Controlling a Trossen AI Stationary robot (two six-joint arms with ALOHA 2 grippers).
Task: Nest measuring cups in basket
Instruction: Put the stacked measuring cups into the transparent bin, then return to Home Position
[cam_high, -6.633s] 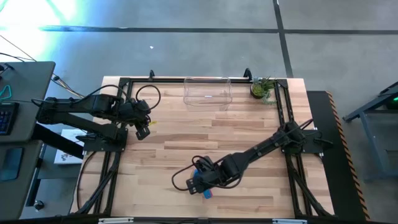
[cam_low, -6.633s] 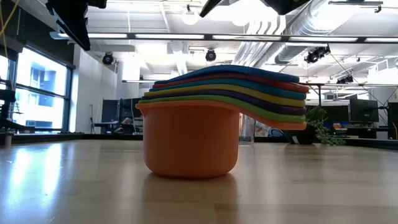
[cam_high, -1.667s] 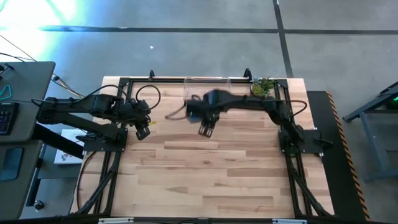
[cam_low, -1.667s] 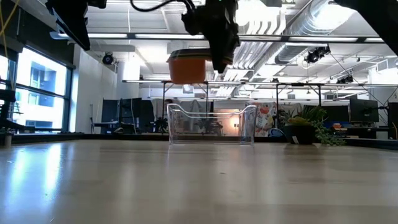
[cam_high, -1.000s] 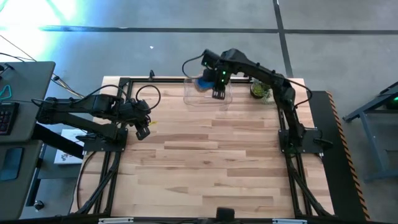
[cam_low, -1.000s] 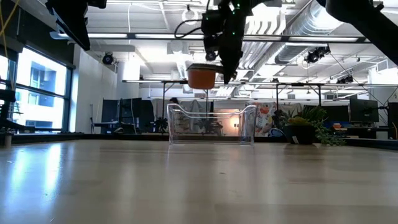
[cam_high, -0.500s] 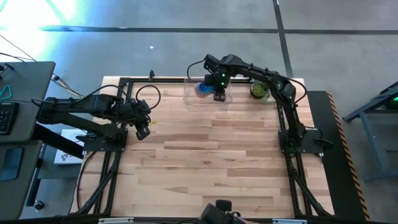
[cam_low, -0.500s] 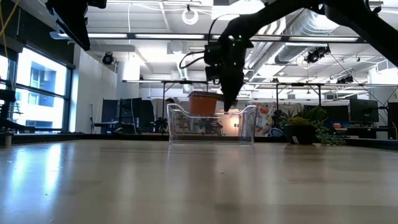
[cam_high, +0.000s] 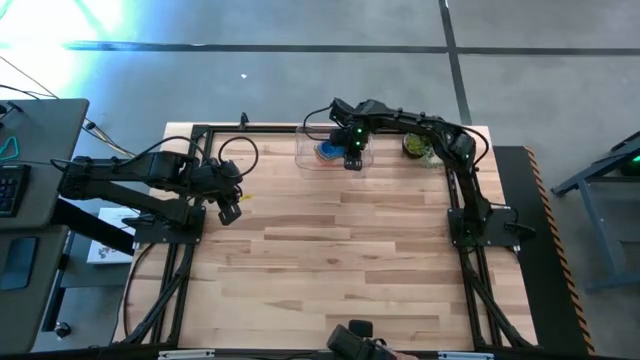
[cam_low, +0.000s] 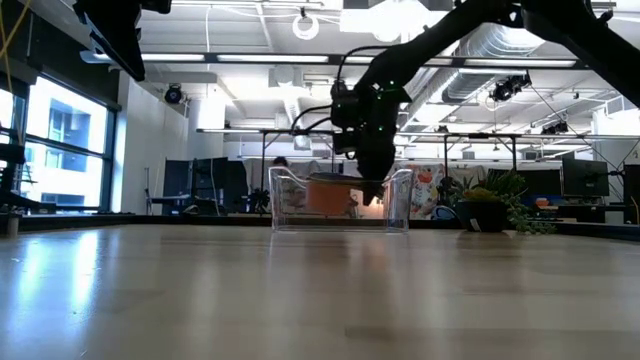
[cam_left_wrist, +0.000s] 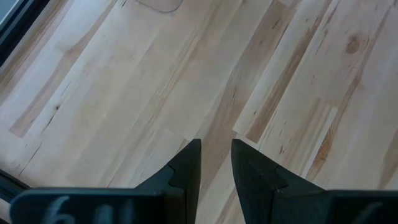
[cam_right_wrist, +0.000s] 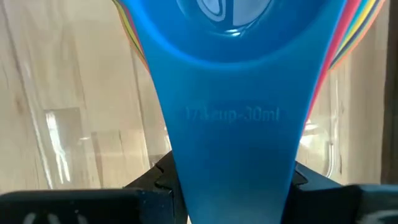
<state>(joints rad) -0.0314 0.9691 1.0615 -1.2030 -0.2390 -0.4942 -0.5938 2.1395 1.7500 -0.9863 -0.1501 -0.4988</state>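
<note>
The measuring cups (cam_high: 327, 150) are one nested stack, blue on top, with an orange outer cup (cam_low: 330, 197) showing through the basket's wall. The stack sits inside the clear basket (cam_high: 312, 158) at the table's far edge; in the low view the basket (cam_low: 400, 205) stands on the table. My right gripper (cam_high: 351, 153) reaches into it from the right and is shut on the stack's handles. The right wrist view is filled by the blue cup (cam_right_wrist: 230, 37). My left gripper (cam_high: 230, 210) waits above the table's left side, with fingers (cam_left_wrist: 193, 165) almost together and nothing between them. My right gripper pinches the stacked handles between its two fingers, one finger (cam_right_wrist: 160, 177) at each side edge of the blue top handle (cam_right_wrist: 230, 143). It comes from the table's right, slanting down, across the handles. The stack hangs upright inside the basket; whether its bottom touches the floor I cannot tell.
A small green potted plant (cam_high: 420, 143) stands just right of the basket at the far right corner. Black frame rails (cam_high: 200, 135) run along the table's edges. Bare wooden tabletop (cam_high: 330, 250) spreads over the middle and near side.
My right gripper has come down from above the basket's rim into the basket, keeping its hold. The stack of cups went down with it, from clear above the rim to inside the clear walls, staying upright.
</note>
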